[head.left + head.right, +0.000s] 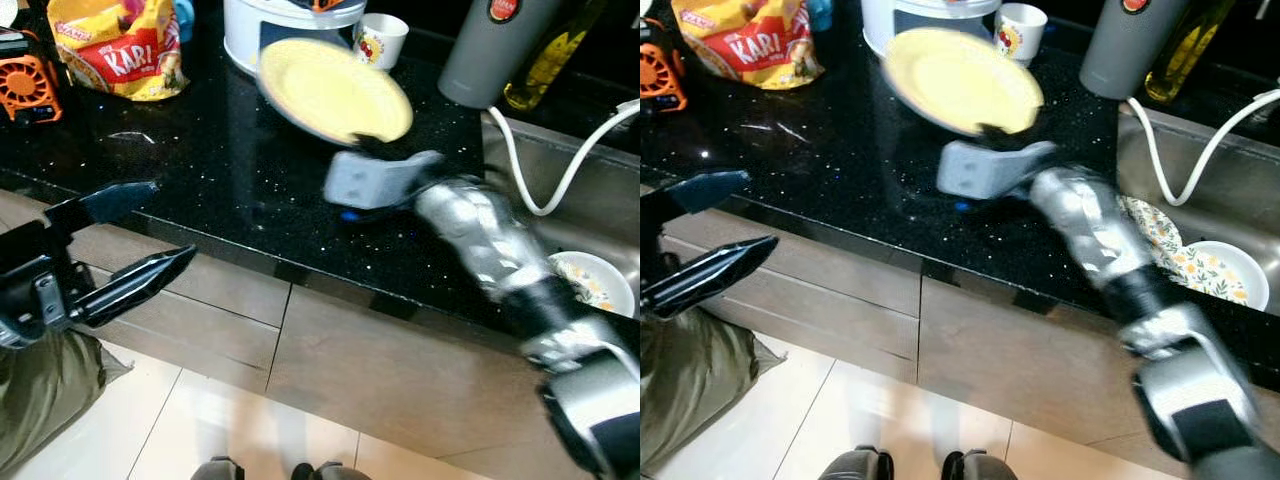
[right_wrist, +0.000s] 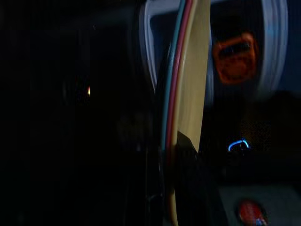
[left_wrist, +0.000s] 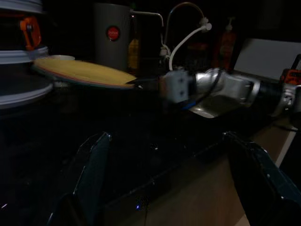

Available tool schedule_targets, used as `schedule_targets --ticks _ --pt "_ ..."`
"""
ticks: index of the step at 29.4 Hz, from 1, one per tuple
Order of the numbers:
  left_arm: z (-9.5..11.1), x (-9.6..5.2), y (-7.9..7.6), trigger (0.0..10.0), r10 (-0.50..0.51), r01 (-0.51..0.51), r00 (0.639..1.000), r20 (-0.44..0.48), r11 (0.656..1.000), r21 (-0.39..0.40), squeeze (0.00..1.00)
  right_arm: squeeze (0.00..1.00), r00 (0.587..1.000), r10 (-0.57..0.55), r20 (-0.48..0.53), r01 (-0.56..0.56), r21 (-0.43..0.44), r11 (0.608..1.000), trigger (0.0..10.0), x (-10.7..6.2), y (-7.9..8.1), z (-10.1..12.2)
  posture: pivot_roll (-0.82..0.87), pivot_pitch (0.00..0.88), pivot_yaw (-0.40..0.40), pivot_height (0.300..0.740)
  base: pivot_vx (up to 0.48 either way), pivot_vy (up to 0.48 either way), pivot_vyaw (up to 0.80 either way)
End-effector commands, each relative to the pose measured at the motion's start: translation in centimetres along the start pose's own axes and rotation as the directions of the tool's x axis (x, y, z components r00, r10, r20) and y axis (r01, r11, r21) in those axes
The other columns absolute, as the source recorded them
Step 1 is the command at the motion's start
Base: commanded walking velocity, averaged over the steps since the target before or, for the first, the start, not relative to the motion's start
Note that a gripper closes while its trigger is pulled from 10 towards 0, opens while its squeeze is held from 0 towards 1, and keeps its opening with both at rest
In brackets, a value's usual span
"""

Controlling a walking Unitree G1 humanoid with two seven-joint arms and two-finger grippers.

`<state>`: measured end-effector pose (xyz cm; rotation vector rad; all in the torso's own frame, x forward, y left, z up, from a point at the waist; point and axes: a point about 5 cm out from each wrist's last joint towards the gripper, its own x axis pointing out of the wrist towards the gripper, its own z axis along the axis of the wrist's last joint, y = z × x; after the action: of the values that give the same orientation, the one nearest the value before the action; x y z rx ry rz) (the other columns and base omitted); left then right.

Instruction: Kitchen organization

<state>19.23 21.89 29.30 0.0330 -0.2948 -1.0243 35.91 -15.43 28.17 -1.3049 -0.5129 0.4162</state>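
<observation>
**Right end effector holds stack of plates above black bench**

Left eye view: right end effector (image 1: 368, 143) pinches the near rim of a stack of plates (yellow on top), stack tilted and lifted over the black bench (image 1: 230, 190), just in front of a white appliance (image 1: 290, 22). Small white cup (image 1: 380, 38) beside the appliance, grey flask (image 1: 490, 45) and oil bottle (image 1: 545, 60) further right. Snack bag (image 1: 120, 50) and orange gadget (image 1: 30, 88) at the far left of the bench. Sink (image 1: 590, 200) on the right with a white hose (image 1: 560, 170) and a bowl (image 1: 592, 282) inside. Left end effector (image 1: 135, 235) hangs off the bench's front edge, fingers spread, holding nothing.

Right eye view: same scene (arm blurred); a patterned plate (image 1: 1160, 240) shows in the sink beside the bowl. Robot's feet (image 1: 910, 466) on the tiled floor (image 1: 840, 420).

Left wrist view: dark; both fingers (image 3: 91, 165) apart, stack of plates seen edge-on above the bench with the right arm's gripping part at its rim.

Right wrist view: very dark; edges of the stacked plates (blue, red and yellow) clamped between the fingers (image 2: 186, 155).
</observation>
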Motion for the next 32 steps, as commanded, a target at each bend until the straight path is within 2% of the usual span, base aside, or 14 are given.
schedule_targets --ticks 1,6,10,12,14,21,31,32 --pt "-0.4 0.4 -0.1 10.0 -0.016 0.016 1.0 0.021 1.0 -0.016 0.0 0.0 0.997 0.02 0.077 -0.018 -0.026 1.0 0.0 -0.8 -0.8 0.9 0.1 0.121 -0.078 0.74 0.0 0.0 0.0" --pt "-0.6 1.1 0.0 10.0 -0.036 0.037 0.999 0.038 0.999 -0.022 0.0 0.0 0.985 0.119 0.121 -0.109 -0.086 0.99 0.0 -2.2 -1.0 1.3 0.08 0.122 -0.072 0.74 0.0 0.0 0.0" --pt "-0.8 1.8 0.3 10.0 -0.056 0.058 0.996 0.065 0.998 -0.032 0.0 0.0 0.949 0.303 0.093 -0.288 -0.143 0.947 0.0 -3.9 0.1 1.0 0.06 0.122 -0.077 0.74 0.0 0.0 0.0" --pt "-0.8 1.8 0.3 10.0 -0.056 0.058 0.996 0.065 0.998 -0.032 0.0 0.0 0.949 0.303 0.093 -0.288 -0.143 0.947 0.0 -3.9 0.1 1.0 0.06 0.122 -0.077 0.74 0.0 0.0 0.0" --pt "-0.9 2.0 0.2 10.0 -0.059 0.062 0.995 0.074 0.998 -0.033 0.0 0.0 0.945 0.327 0.029 -0.319 -0.154 0.935 0.0 -4.2 0.7 0.2 0.06 0.124 -0.08 0.74 0.0 0.0 0.0" --pt "-1.1 2.4 0.1 10.0 -0.061 0.065 0.994 0.091 0.997 -0.04 0.0 0.0 0.927 0.362 -0.1 -0.373 -0.147 0.916 0.0 -4.9 2.0 -1.4 0.06 0.125 -0.082 0.74 0.0 0.0 0.0" --pt "-1.4 2.7 0.1 10.0 -0.065 0.072 0.992 0.111 0.996 -0.06 0.0 0.0 0.899 0.405 -0.166 -0.423 -0.091 0.902 0.0 -5.8 2.9 -2.4 0.07 0.128 -0.08 0.74 0.0 0.0 0.0" --pt "-1.5 2.8 0.0 10.0 -0.063 0.071 0.991 0.115 0.996 -0.063 0.0 0.85 0.898 0.408 -0.167 -0.422 -0.063 0.904 4.5 -5.9 2.9 -2.3 0.07 0.128 -0.08 0.74 0.0 0.0 0.0"
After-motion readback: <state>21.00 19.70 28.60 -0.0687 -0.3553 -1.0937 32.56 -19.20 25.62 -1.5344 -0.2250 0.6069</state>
